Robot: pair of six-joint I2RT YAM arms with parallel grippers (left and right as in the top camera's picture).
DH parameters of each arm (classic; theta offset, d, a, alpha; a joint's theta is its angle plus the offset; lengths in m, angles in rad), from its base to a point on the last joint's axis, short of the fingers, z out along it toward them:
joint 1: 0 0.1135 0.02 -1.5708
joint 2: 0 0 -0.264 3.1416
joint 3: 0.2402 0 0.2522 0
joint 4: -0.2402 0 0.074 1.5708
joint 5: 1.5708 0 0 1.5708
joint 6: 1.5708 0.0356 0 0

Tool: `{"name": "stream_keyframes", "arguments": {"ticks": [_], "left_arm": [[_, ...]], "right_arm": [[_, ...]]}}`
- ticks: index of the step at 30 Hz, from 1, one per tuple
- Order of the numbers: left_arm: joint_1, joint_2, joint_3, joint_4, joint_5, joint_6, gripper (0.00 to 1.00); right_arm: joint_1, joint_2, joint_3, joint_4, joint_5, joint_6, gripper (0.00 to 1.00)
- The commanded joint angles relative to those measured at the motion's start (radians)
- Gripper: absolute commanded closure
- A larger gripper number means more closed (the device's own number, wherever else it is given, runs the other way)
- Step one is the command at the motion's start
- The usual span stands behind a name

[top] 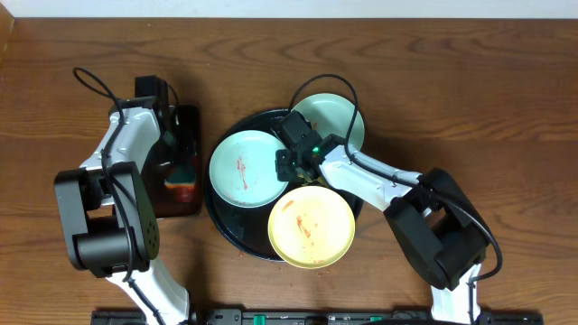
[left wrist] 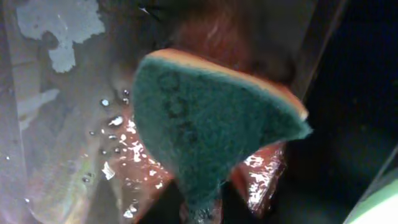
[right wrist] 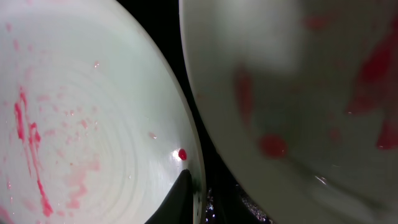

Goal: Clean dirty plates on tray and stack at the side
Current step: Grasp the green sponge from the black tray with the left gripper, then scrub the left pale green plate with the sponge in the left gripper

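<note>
**Preparation for the first wipe: all plates dirty, none stacked**

Overhead: reaching with the right gripper [top: 287, 165] into the round black tray [top: 226, 236], between the left mint plate [top: 246, 167], the rear mint plate [top: 339, 117] and the yellow plate [top: 312, 226]. All three are lying on that tray, all visibly smeared. Working with the left gripper [top: 172, 149] and teal sponge [top: 183, 188] over the rectangular tray [top: 191, 122] on the brown wooden table [top: 452, 81]. Judging the step as readying the sponge. Needing next to carry it across onto a steadied plate.

Left wrist: carrying the teal sponge tilted above a wet, reddish floor, with the fingers hidden and the grasp only inferred.

Right wrist: resting one dark fingertip [right wrist: 182, 193] at a mint plate's rim. Not telling whether released or clenched. Showing nothing of the room beyond the tabletop.
</note>
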Motion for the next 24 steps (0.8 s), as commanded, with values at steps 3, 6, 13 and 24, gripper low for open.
{"name": "stream_keyframes", "arguments": {"ticks": [3, 6, 13, 24], "left_arm": [[0.002, 0.016, -0.005, -0.013, 0.014, 0.006, 0.93], [0.003, -0.005, 0.021, -0.057, 0.014, 0.006, 0.93], [0.003, -0.119, 0.182, -0.234, 0.014, 0.007, 0.93], [-0.045, -0.204, 0.159, -0.286, 0.225, -0.023, 0.93]], "right_arm": [[0.01, 0.031, -0.005, -0.013, 0.051, -0.012, 0.9], [0.01, 0.031, -0.005, -0.013, 0.05, -0.012, 0.9], [0.01, 0.031, -0.005, -0.013, 0.048, -0.012, 0.89], [0.01, 0.031, -0.005, -0.013, 0.039, -0.011, 0.88]]}}
